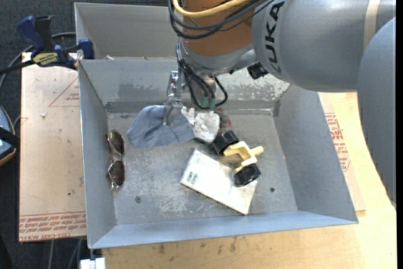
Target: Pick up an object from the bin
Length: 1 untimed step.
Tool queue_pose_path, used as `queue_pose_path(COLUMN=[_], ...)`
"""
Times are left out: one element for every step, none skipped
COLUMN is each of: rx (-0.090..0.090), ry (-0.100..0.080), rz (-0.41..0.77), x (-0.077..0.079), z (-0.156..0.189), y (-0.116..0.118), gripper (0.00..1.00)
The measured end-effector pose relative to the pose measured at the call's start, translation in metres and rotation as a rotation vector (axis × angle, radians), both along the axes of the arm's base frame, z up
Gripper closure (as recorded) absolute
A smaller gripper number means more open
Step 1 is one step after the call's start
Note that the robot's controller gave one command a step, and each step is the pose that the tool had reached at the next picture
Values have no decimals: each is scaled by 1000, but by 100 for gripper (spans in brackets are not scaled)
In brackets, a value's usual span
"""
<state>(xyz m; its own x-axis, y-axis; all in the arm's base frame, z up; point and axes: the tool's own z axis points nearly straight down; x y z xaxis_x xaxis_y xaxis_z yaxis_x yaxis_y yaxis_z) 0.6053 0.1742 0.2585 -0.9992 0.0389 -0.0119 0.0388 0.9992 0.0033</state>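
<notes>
My gripper (170,111) hangs below the orange wrist cover at the back middle of the bin. Its tip reaches down to the right upper part of a crumpled blue-grey cloth (153,127) and seems to touch it. Just right of the gripper lies a white crumpled wad (203,124). Whether anything is held I cannot make out.
A black and cream plastic piece (237,155) lies right of centre, with a white flat booklet (217,181) in front of it. A pair of sunglasses (115,158) rests along the left wall. The arm covers the back right of the bin.
</notes>
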Motion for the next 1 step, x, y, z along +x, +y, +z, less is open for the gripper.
queue_pose_path(rx=[-1], ry=[3], rz=[0], x=[0], z=[-2], y=[0], gripper=[100])
